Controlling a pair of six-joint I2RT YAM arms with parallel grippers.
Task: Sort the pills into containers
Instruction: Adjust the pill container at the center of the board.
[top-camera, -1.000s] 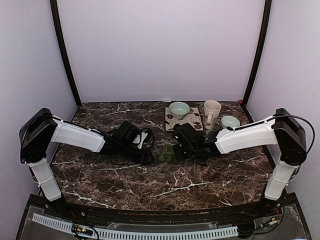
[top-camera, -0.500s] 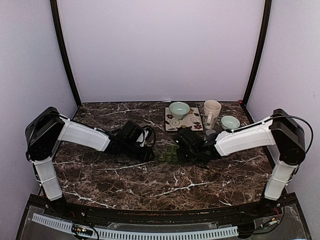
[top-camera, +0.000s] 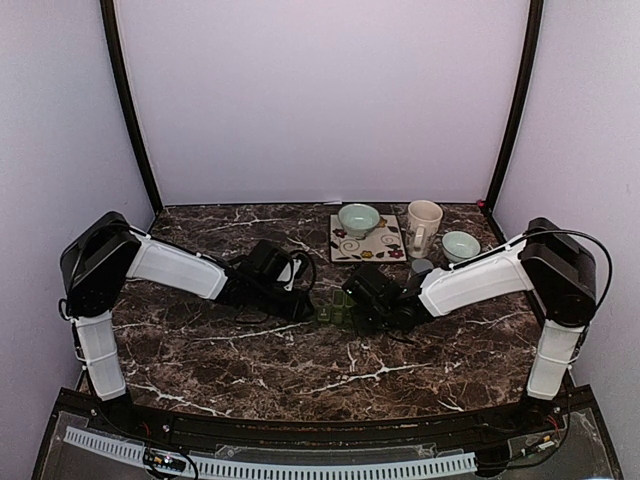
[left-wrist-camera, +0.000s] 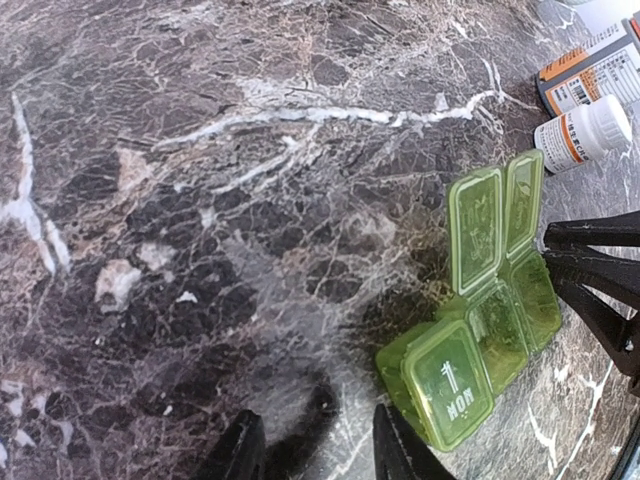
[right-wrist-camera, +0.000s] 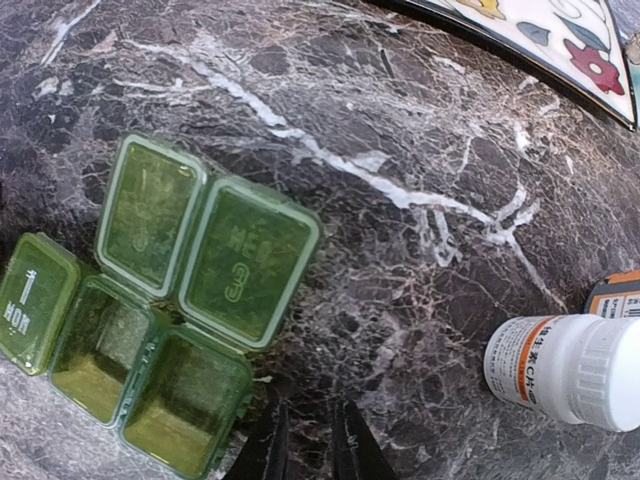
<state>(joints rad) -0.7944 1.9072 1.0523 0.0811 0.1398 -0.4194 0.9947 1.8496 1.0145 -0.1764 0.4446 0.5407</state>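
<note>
The containers (right-wrist-camera: 150, 310) are a green strip of joined compartments on the marble, mid-table in the top view (top-camera: 336, 308). Two lids stand open, one marked 3 (right-wrist-camera: 235, 262). The compartment marked MON (left-wrist-camera: 447, 383) is closed. No loose pills show in any view. My left gripper (left-wrist-camera: 318, 455) is open just left of the strip, with only bare table between its fingers. My right gripper (right-wrist-camera: 309, 448) sits just right of the strip's near corner. Its jaws are narrowed to a slim gap, with only table showing in it.
A white pill bottle (right-wrist-camera: 565, 370) stands upright right of the strip, an orange-labelled one (right-wrist-camera: 615, 295) behind it. At the back are a pale green bowl (top-camera: 358, 218) on a patterned tile (top-camera: 345, 248), a mug (top-camera: 423, 225) and a second bowl (top-camera: 460, 244).
Both arms have closed in on the green strip from either side. The right gripper's jaws have narrowed a lot, the left's a little.
</note>
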